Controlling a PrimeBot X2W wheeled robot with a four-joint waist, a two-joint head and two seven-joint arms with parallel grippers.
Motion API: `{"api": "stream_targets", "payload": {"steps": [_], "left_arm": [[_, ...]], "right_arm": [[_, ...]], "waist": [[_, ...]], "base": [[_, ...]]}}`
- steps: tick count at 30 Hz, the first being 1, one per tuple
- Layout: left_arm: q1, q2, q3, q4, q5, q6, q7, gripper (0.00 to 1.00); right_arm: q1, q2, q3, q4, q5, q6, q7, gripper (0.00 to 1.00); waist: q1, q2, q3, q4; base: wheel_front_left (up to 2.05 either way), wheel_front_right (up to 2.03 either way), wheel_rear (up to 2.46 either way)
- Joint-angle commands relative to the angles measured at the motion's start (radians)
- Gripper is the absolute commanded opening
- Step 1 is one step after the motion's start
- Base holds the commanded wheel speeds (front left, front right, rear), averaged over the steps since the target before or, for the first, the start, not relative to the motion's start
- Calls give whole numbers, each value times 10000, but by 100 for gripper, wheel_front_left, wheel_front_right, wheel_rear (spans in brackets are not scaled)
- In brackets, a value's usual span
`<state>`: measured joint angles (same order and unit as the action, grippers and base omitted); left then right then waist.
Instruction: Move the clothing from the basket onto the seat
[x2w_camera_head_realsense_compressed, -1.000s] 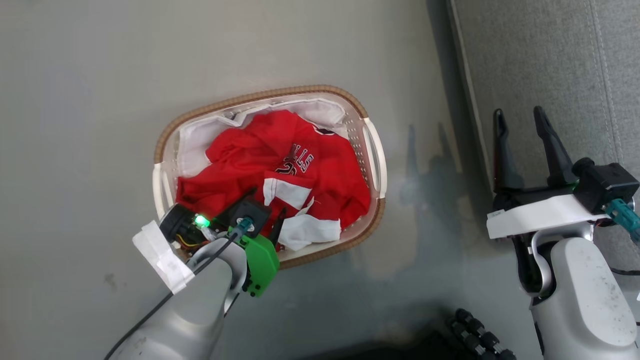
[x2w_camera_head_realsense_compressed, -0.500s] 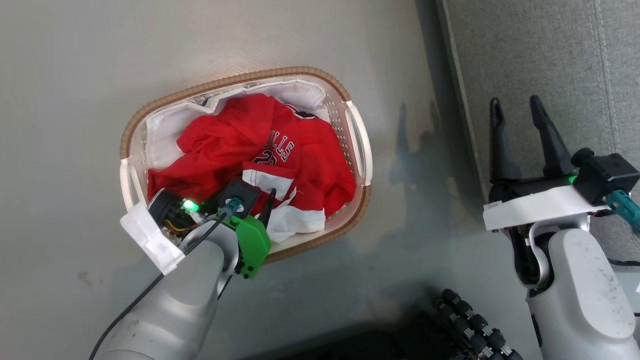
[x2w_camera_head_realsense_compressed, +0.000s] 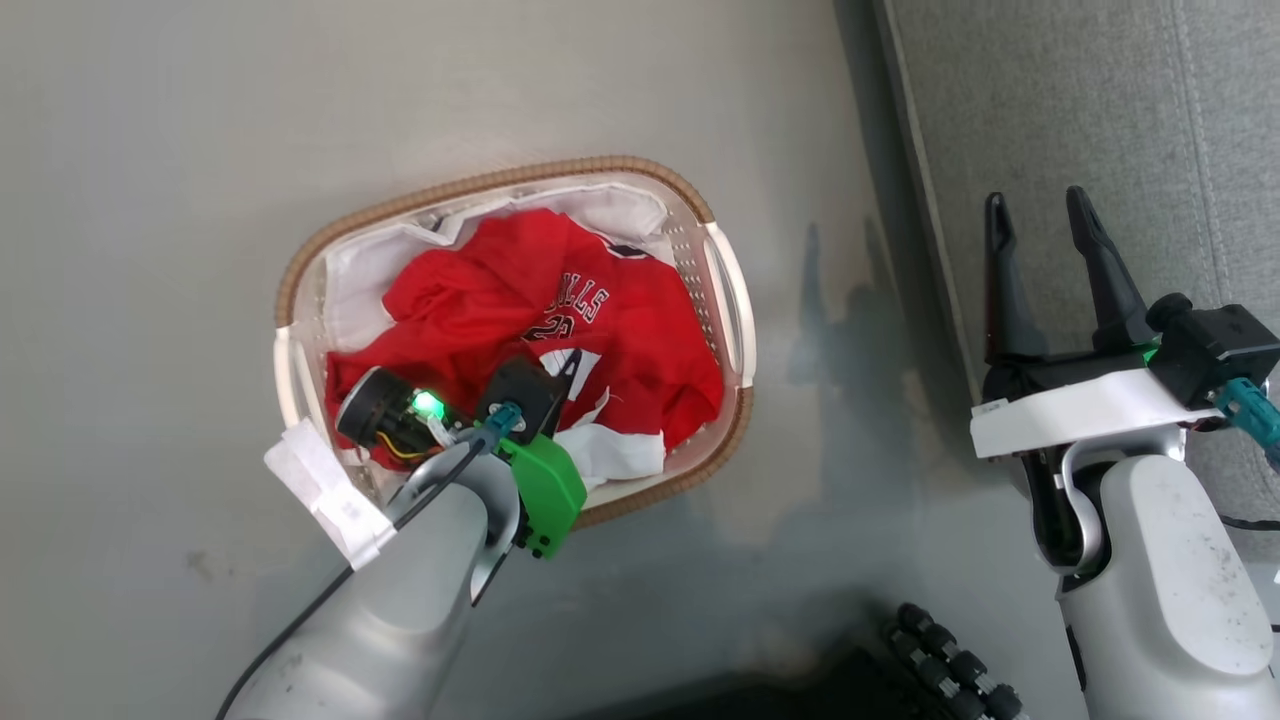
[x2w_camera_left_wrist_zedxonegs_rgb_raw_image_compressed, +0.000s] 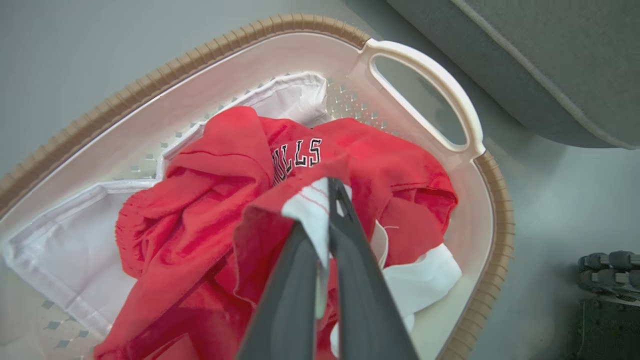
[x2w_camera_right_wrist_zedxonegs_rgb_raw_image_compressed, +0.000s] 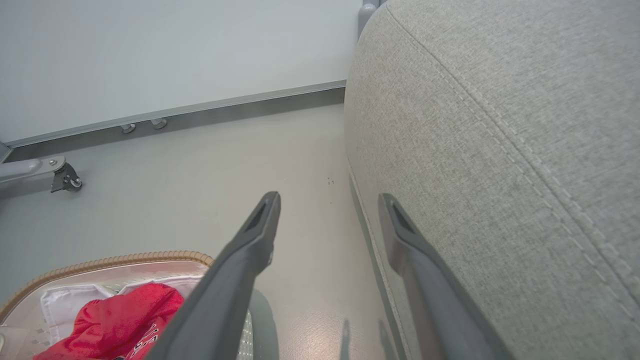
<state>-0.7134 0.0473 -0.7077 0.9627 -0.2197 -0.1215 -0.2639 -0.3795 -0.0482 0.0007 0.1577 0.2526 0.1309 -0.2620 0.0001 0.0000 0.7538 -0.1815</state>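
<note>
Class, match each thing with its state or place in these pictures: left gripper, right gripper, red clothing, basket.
Column A
1. left gripper
2. right gripper
3. red clothing
4. basket

Column B
a. on the floor beside the sofa cushion
b. fingers apart, holding nothing
c. fingers shut on a red-and-white fold
d. heaped on the white liner

Pairs: 1-c, 2-b, 3-d, 4-a

A home-like room: upholstered grey seat (x2w_camera_right_wrist_zedxonegs_rgb_raw_image_compressed: 500, 125), laundry basket (x2w_camera_head_realsense_compressed: 480, 182) on smooth grey floor (x2w_camera_head_realsense_compressed: 150, 150).
</note>
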Motion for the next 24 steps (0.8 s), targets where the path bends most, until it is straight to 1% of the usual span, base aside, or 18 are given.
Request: {"api": "stream_targets", "payload": {"steps": [1,8,14,17,24], "left_arm": [[176,56,52,-179,4,89,-7,0],[952,53,183,-1126,23,104,-8,0],[1919,48,390,-2296,-49,79,-8,0],[2377,50,530,-2918,27,134,-7,0],[2923,473,768,-4111,427,147,-9,0]], "right_arm": [[89,-40,-67,32,-124,-3,-46,100],[440,-44,-181,209,-455,-5,-46,100],[965,-43,-237,412,-705,-5,-46,100],[1265,-43,-230,534,-784,-5,-47,100],[2001,-43,-187,775,-819,-5,-46,100]], "waist": [[-1,0,-492,258],[-1,0,-1798,743],[-1,0,-3275,1168],[-1,0,-4066,1365],[-1,0,-5635,1665]], "base": [[0,0,0],[0,0,0],[0,0,0],[0,0,0],[0,0,0]]}}
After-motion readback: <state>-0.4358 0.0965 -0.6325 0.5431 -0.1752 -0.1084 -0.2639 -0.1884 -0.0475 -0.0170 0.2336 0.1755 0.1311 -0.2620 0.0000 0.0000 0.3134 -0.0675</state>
